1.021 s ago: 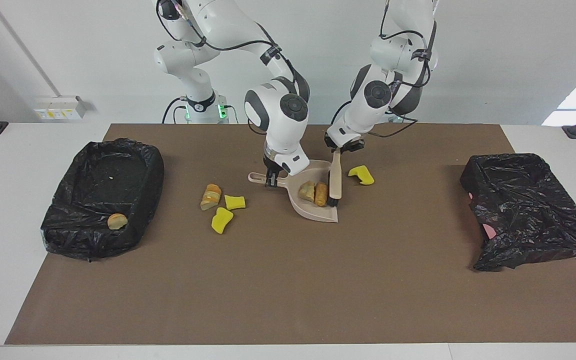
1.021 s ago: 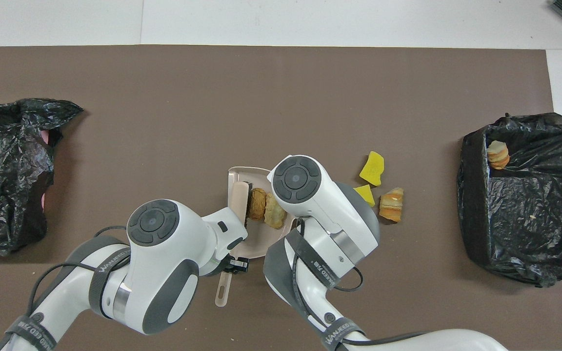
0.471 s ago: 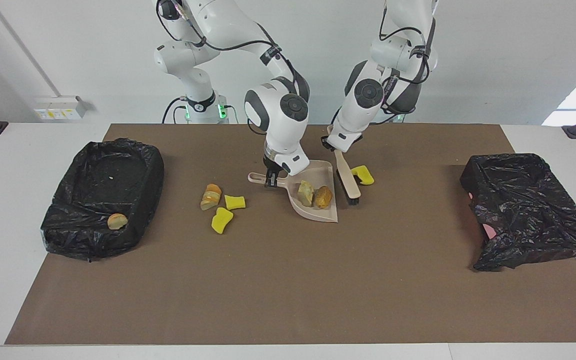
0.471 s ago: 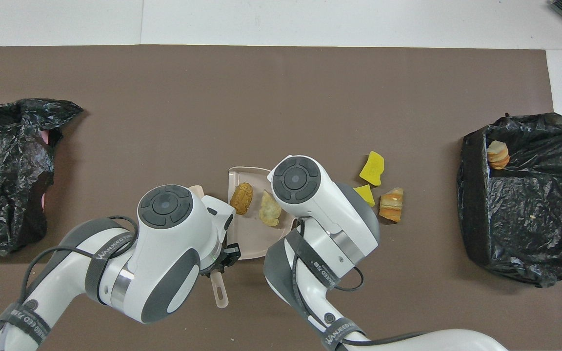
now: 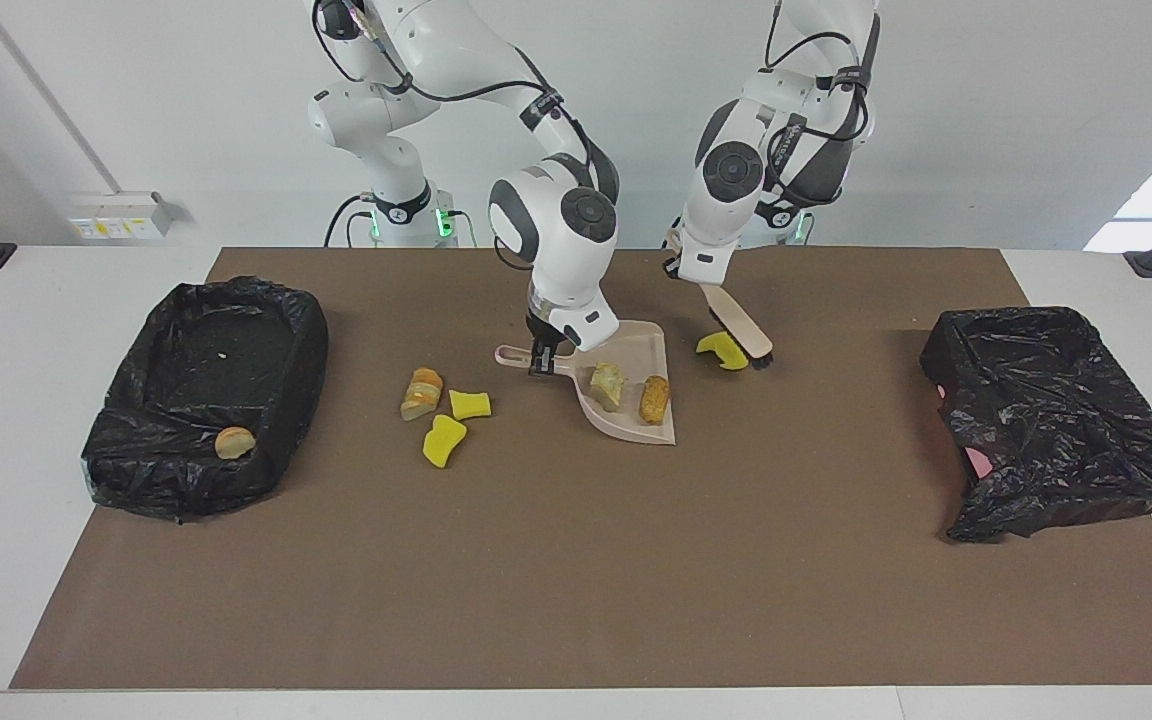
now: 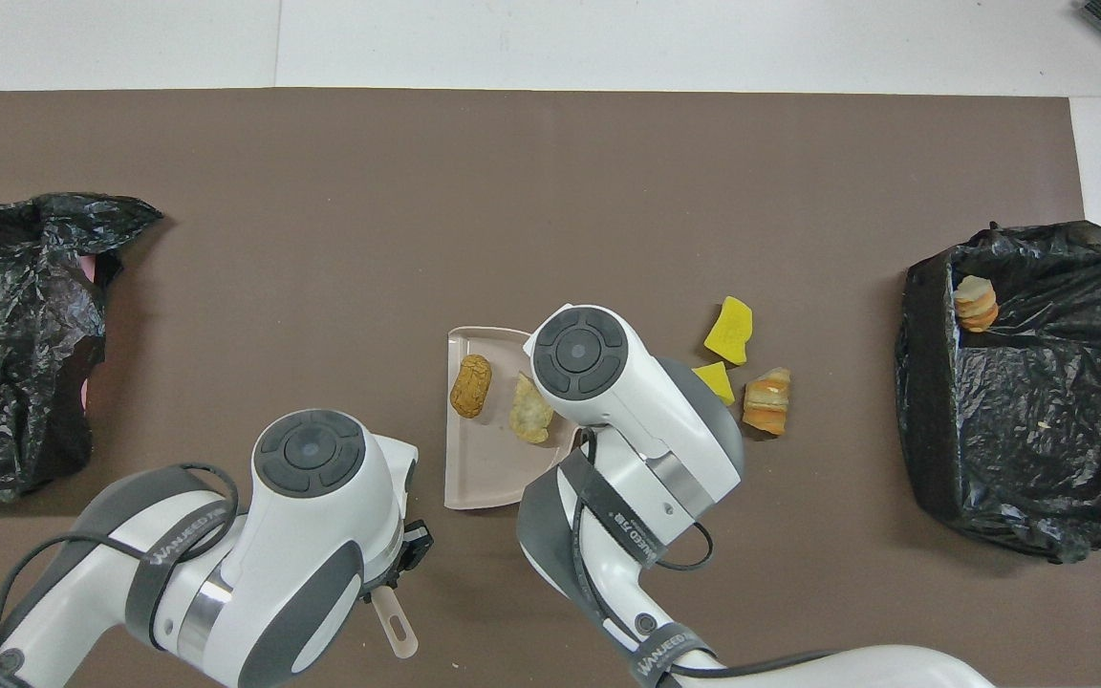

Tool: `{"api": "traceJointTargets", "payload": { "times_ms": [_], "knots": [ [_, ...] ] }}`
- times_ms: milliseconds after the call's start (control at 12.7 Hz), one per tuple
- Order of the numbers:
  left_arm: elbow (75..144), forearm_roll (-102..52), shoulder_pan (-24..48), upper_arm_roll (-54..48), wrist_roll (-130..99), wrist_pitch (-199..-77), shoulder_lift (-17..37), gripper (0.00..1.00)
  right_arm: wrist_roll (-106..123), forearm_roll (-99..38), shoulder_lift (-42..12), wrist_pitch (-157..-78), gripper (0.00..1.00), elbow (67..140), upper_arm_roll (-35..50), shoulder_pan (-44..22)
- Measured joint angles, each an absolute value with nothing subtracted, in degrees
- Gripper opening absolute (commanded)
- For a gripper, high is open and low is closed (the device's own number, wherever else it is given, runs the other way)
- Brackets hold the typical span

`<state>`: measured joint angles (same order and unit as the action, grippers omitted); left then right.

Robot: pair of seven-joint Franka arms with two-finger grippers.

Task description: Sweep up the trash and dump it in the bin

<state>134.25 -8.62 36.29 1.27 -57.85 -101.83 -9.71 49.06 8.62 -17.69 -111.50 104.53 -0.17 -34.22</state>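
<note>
My right gripper [image 5: 539, 362] is shut on the handle of the beige dustpan [image 5: 630, 419], which rests on the brown mat. Two crusty bread lumps [image 5: 606, 384] [image 5: 654, 398] lie in the pan [image 6: 488, 459]. My left gripper [image 5: 696, 279] is shut on a beige brush [image 5: 742, 328]. The brush slants down, with its dark bristles just beside a yellow sponge piece [image 5: 719, 350] toward the left arm's end. More trash lies beside the pan toward the right arm's end: a bread lump [image 5: 422, 393] and two yellow sponge pieces [image 5: 469, 404] [image 5: 444, 440].
A bin lined with a black bag [image 5: 204, 395] stands at the right arm's end, with one bread lump [image 5: 234, 442] inside. A crumpled black bag [image 5: 1046, 420] covers something at the left arm's end. The brown mat [image 5: 576, 580] stretches away from the robots.
My left arm has lifted the brush out of the dustpan and swung it toward the left arm's end, next to the yellow sponge piece. The two bread lumps stayed in the pan.
</note>
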Motion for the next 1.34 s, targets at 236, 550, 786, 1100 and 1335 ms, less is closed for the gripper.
{"api": "traceJointTargets", "payload": {
  "times_ms": [236, 550, 786, 1100, 1335],
  "knots": [
    [144.25, -8.64, 36.31, 1.12, -52.01, -111.73, -13.6, 0.0, 49.06, 8.75, -17.56, -112.2, 0.0, 105.23, -0.18, -34.21],
    [144.49, -17.01, 36.32, 1.06, -35.21, -123.72, -10.18, 0.0, 49.06, 8.8, -17.39, -112.5, 0.0, 105.5, -0.18, -34.21],
    [140.39, -21.48, 38.5, 0.72, -24.24, -125.37, -6.89, 0.0, 49.06, 8.84, -17.27, -112.51, 0.0, 105.64, -0.19, -34.21],
    [137.24, -22.28, 41.7, 0.54, -22.97, -125.96, -4.36, 0.0, 49.06, 8.9, -17.16, -112.54, 0.0, 105.79, -0.19, -34.21],
    [137.18, -21.67, 37.44, 1.77, -22.98, -125.34, -3.74, 0.0, 49.06, 8.9, -17.16, -112.54, 0.0, 105.83, -0.19, -34.21]
  ]
}}
